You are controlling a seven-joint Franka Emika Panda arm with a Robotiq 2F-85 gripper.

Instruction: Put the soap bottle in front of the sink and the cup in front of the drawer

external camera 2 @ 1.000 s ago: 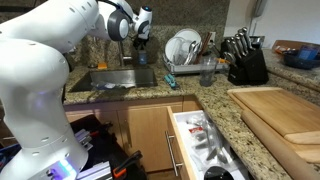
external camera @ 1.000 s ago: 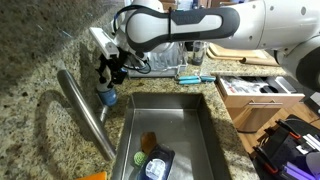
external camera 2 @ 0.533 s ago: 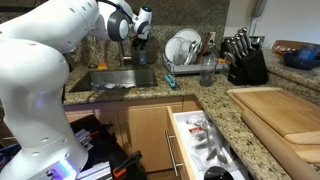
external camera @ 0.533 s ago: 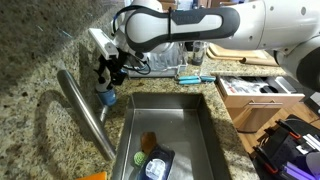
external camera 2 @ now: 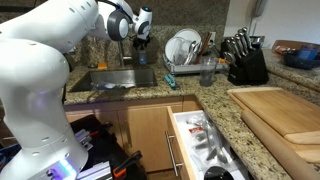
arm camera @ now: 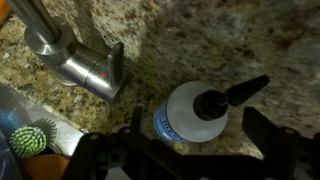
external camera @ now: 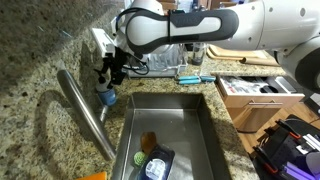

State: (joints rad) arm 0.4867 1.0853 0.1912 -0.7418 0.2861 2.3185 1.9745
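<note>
1. One white arm [external camera: 205, 25] comes in from the upper right of an exterior view and ends in the claw [external camera: 108, 72] at the upper left, directly above the soap bottle [external camera: 106, 96].
2. Seen from the wrist view, the claw [arm camera: 190, 162] is spread wide. Its dark fingers [arm camera: 105, 158] lie at the bottom edge, one on each side of the soap bottle [arm camera: 195, 112]. A gap shows between each finger and the bottle, so nothing is pinched.
3. The soap bottle stands upright on the speckled granite worktop [arm camera: 250, 40]. Its black pump points toward the right of the wrist frame, and a blue label shows around its lower part in the exterior view.
4. The bottle is just beside the base of the curved steel faucet [arm camera: 72, 58], near the upper left corner of the sink [external camera: 180, 125].
5. Inside the sink, at the bottom of the exterior frame, lie a dark container [external camera: 156, 163] and a small orange item [external camera: 148, 140].
6. A green scrubber [arm camera: 29, 140] shows at the lower left of the wrist view.
7. The cup [external camera 2: 208, 72] stands on the worktop at the centre of an exterior view, between the dish rack [external camera 2: 183, 50] and the knife block [external camera 2: 245, 62], well apart from the claw.
8. The drawer [external camera 2: 181, 140] is pulled open at lower centre, with a wooden cutting board [external camera 2: 285, 110] to its right.
</note>
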